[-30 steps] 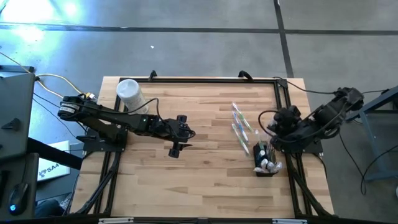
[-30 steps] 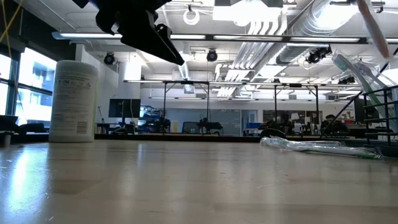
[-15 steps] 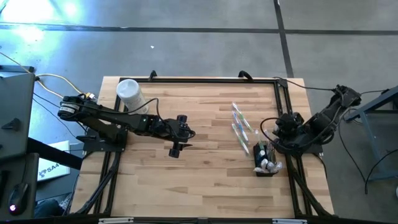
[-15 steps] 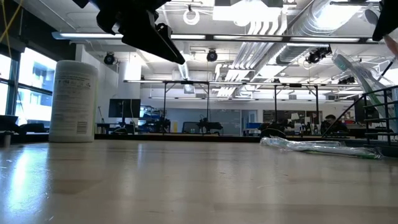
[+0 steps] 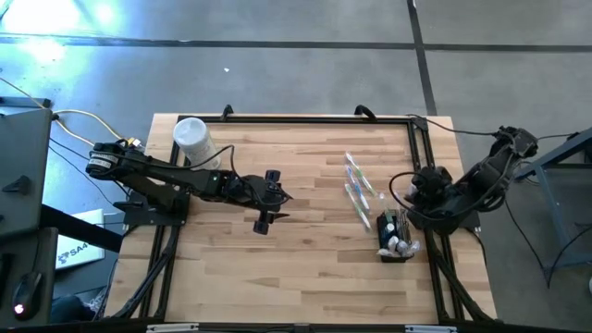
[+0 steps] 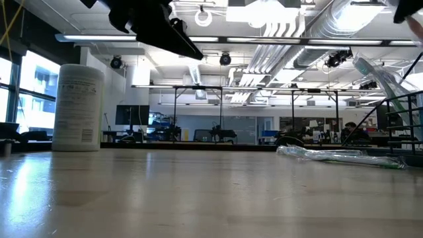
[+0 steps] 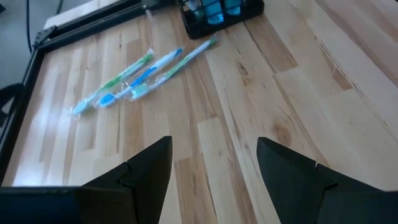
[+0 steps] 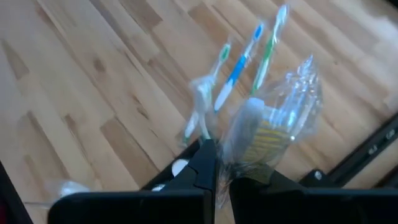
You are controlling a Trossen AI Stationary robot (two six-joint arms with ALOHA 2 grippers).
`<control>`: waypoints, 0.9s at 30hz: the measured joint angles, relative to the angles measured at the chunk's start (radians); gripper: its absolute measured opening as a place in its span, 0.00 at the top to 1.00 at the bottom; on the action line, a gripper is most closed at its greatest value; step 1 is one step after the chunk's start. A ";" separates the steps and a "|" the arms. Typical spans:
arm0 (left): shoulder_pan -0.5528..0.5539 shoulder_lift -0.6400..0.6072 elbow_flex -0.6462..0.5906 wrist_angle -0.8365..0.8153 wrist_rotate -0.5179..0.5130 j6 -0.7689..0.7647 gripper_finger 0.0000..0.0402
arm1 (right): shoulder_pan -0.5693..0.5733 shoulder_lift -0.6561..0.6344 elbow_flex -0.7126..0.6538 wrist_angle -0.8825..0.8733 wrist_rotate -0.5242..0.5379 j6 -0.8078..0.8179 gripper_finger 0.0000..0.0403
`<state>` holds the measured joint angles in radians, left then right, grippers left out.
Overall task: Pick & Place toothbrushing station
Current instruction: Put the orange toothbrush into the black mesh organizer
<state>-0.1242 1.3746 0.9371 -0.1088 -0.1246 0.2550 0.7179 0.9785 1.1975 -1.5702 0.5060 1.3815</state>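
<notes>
In the high view the left claw hovers over the middle of the wooden surface, its fingers spread with nothing between them. The right claw sits at the frame's right edge, beside the black mesh holder, and is pressed together on a toothbrush in a clear wrapper, pinched between its tips in the right wrist view. The holder stands at the lower right of the surface with teal tubes inside. Wrapped toothbrushes lie loose on the wood just above and left of the holder. A white cylindrical canister stands at the upper left.
</notes>
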 joint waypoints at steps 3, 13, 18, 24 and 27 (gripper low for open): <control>0.000 0.000 0.000 0.003 0.000 0.002 0.42 | 0.000 0.006 0.015 0.000 0.039 -0.022 0.97; 0.000 0.000 0.000 -0.017 0.002 -0.002 0.42 | 0.000 0.062 0.014 -0.001 0.097 -0.024 0.97; 0.000 0.000 0.000 -0.052 0.002 -0.023 0.42 | 0.000 0.104 0.014 -0.001 0.096 -0.020 0.97; 0.000 0.000 0.000 -0.059 0.002 -0.028 0.42 | 0.011 0.110 -0.012 -0.001 0.121 -0.011 0.97; 0.000 0.000 0.000 -0.059 0.002 -0.028 0.42 | 0.023 0.093 -0.078 -0.001 0.121 0.041 0.97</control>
<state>-0.1242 1.3750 0.9371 -0.1680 -0.1226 0.2268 0.7411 1.0715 1.1199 -1.5707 0.6271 1.4227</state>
